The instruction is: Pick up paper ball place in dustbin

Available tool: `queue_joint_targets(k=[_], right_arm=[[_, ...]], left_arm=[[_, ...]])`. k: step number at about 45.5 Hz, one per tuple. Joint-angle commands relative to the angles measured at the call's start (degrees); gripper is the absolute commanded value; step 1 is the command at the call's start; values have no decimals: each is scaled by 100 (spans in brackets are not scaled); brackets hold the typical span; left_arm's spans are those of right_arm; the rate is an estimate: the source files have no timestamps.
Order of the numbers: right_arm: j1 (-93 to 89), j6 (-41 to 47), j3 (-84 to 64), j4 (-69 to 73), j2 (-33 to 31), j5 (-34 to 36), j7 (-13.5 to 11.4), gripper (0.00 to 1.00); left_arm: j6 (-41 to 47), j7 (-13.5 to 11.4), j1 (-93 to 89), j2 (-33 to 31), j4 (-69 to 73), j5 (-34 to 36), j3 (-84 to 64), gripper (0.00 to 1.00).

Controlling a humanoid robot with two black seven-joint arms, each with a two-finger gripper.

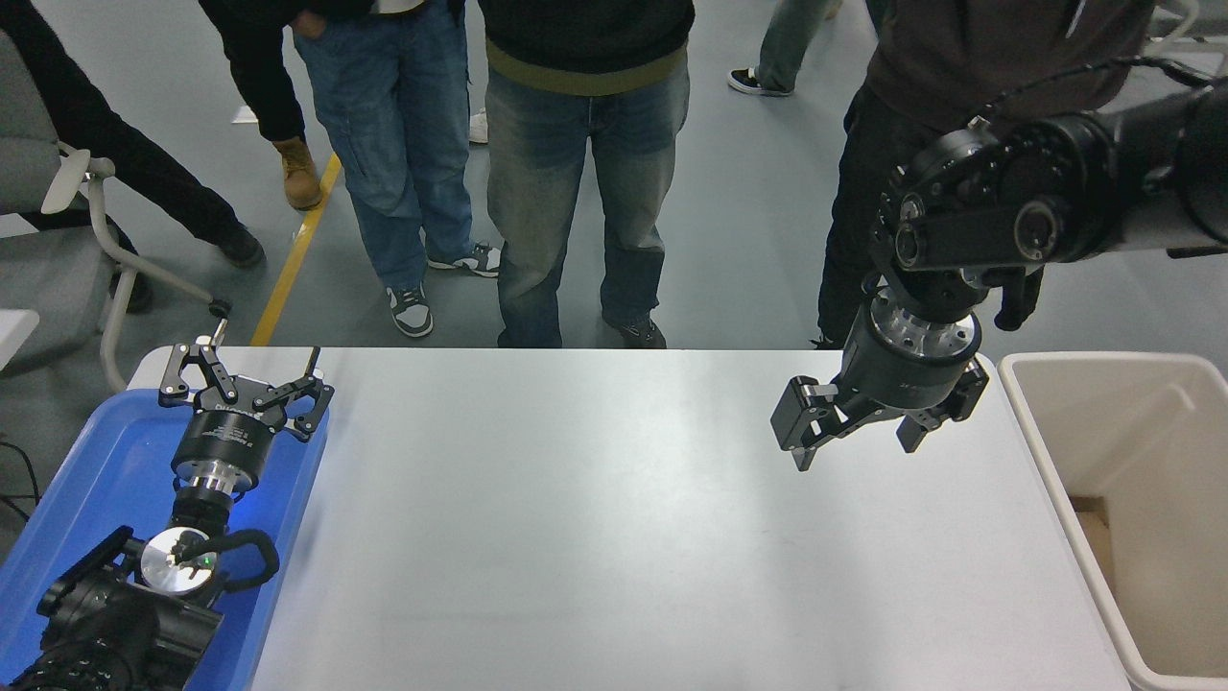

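Note:
The paper ball does not show on the table. The beige dustbin [1031, 422] stands off the table's right edge; a tan patch lies deep inside it by its left wall, and I cannot tell what it is. My right gripper [854, 440] hangs open and empty above the right part of the white table [614, 518], just left of the dustbin, fingers pointing down. My left gripper [245, 376] is open and empty, parked over the blue tray [106, 461] at the lower left.
Several people stand close along the table's far edge, with legs and shoes right behind it. A grey chair [58, 202] stands at the far left. The right arm's bulky wrist [998, 211] reaches in from the right edge, above the dustbin's far corner.

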Motion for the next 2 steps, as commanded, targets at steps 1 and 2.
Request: queue_joint_targets(k=[1, 2], right_arm=[[274, 27, -261, 32, 109, 183, 5, 100], [283, 10, -288, 33, 109, 183, 5, 100]], left_arm=[[0, -8, 4, -1, 0, -1, -4, 99], [0, -8, 4, -1, 0, -1, -4, 99]])
